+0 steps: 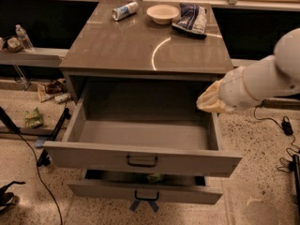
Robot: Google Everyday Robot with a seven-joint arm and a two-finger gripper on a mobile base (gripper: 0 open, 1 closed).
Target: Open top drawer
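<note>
The top drawer (140, 160) of the grey-beige cabinet stands pulled far out, its inside empty, with a small dark bar handle (142, 161) at the centre of its flat front. My white arm comes in from the right edge. My gripper (209, 102) is at the arm's cream-coloured end, held above the drawer's right side wall, well away from the handle and touching nothing I can see.
A lower drawer (145, 191) with blue strips under its handle sticks out slightly beneath. On the cabinet top (117, 46) lie a can (124, 11), a bowl (162, 13) and a chip bag (191, 18). Cables and litter lie on the floor to the left; a bottle (23, 37) stands on a left shelf.
</note>
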